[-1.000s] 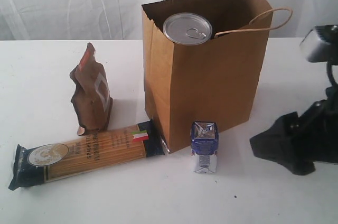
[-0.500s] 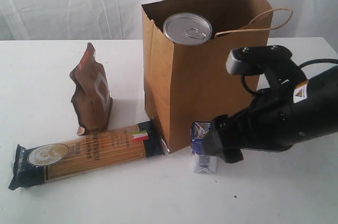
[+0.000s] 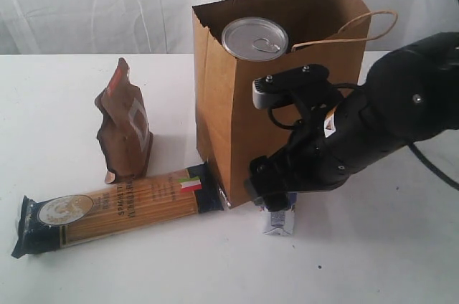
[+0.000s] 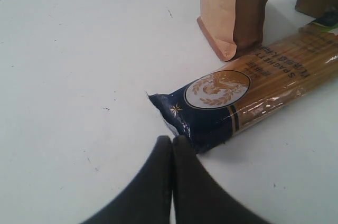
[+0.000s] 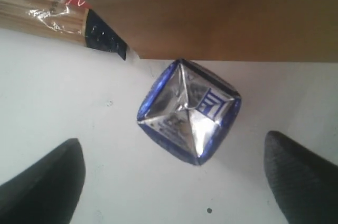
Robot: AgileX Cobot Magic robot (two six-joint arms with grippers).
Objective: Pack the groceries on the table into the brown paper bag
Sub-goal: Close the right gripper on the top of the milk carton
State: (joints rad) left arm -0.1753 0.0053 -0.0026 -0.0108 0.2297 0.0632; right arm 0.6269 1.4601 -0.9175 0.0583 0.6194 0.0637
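1. Bag. Find the bag (image 3: 287, 125) standing upright and open-topped on the table (image 3: 57, 89). One loop handle (image 3: 358, 28) droops over the rim on the right; the other rises at the back.

2. Bag contents. Note the can (image 3: 254, 39) inside the bag, high up, with its pull-tab lid face up at the zigzag rim. You cannot see what lies under or behind it; the bag walls hide the rest of the interior.

3. Items outside the bag.
- Carton (image 3: 278, 221): upright on the table, just beside the bag's front wall. In the right wrist view its folded top (image 5: 188, 110) faces the camera.
- Spaghetti (image 3: 115, 207): flat on the table, one dark end against the bag's lower front corner.
- Pouch (image 3: 123, 125): upright, left of the bag and behind the spaghetti, apart from the bag.

4. Right gripper (image 3: 276, 193). Observe it over the carton, hiding the carton's top in the exterior view. Its fingers (image 5: 47, 182) stand wide apart, one on each side of the carton, touching neither face.

5. Left gripper (image 4: 172, 182). Observe its jaws pressed together with nothing between them, well above the table, near the spaghetti's (image 4: 248, 94) far dark end. The pouch (image 4: 235, 7) stands beyond.
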